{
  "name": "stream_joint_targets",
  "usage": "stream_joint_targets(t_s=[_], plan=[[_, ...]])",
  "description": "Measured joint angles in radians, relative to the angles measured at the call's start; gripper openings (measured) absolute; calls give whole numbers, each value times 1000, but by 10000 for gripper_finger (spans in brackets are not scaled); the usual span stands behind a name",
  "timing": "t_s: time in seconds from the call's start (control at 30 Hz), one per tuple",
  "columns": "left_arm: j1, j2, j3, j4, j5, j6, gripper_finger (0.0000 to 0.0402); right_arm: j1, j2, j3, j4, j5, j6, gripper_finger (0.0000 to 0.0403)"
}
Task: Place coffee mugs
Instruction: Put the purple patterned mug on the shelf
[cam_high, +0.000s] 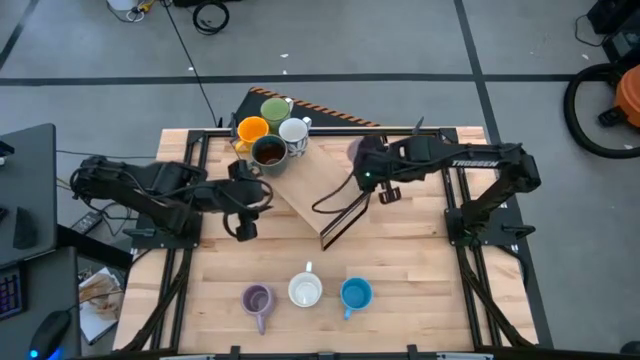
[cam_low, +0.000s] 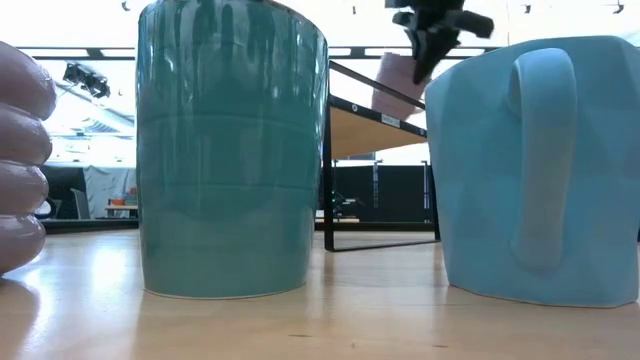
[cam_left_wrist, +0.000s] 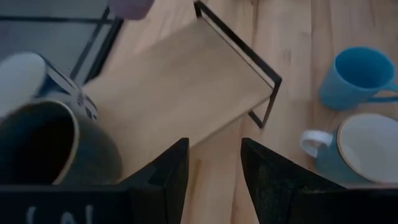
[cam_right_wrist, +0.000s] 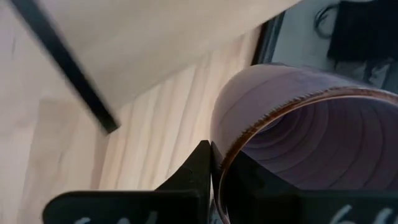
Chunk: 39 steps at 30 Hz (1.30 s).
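Note:
My right gripper (cam_high: 366, 166) is shut on a lavender mug (cam_high: 355, 150), held in the air over the far right end of the wooden shelf (cam_high: 320, 185); the low view shows the mug (cam_low: 398, 82) above the shelf. Green (cam_high: 275, 108), orange (cam_high: 252, 129), patterned white (cam_high: 293, 131) and dark teal (cam_high: 268, 152) mugs stand on the shelf's far left end. A second lavender mug (cam_high: 257, 299), a white-lined teal mug (cam_high: 305, 291) and a blue mug (cam_high: 356, 294) stand on the table near the front edge. My left gripper (cam_high: 243, 226) is open and empty, left of the shelf. My right gripper holds the lavender mug by its wall at the brown-edged rim (cam_right_wrist: 231, 155). One finger (cam_right_wrist: 200, 171) lies on the outside of the wall; the other seems to be inside the mug. The mug is lifted clear of the shelf and the table.
The shelf has a thin black metal frame (cam_left_wrist: 236, 46) and stands slanted across the table's middle. Its near half is bare wood. Bare table lies between the shelf and the front row of mugs. Black frame rails (cam_high: 465, 215) run along both table sides.

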Motion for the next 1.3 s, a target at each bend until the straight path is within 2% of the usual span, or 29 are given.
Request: stream_joint_targets(t_s=[0.17,0.37,0.57,0.9,1.3], plan=[[0,0,24,11,-44,20,153,-13,0,75,42,-31,-71,27],[1,0,30,20,-99,39,153,-10,21,128,93,-135,-149,26],[28,0,30,84,-110,52,153,-11,164,250,29,-134,-202,26],[67,-42,30,86,-111,34,153,-39,327,449,-71,-248,-332,26],[72,-48,29,80,-110,21,153,-85,399,468,-62,-315,-399,29]])
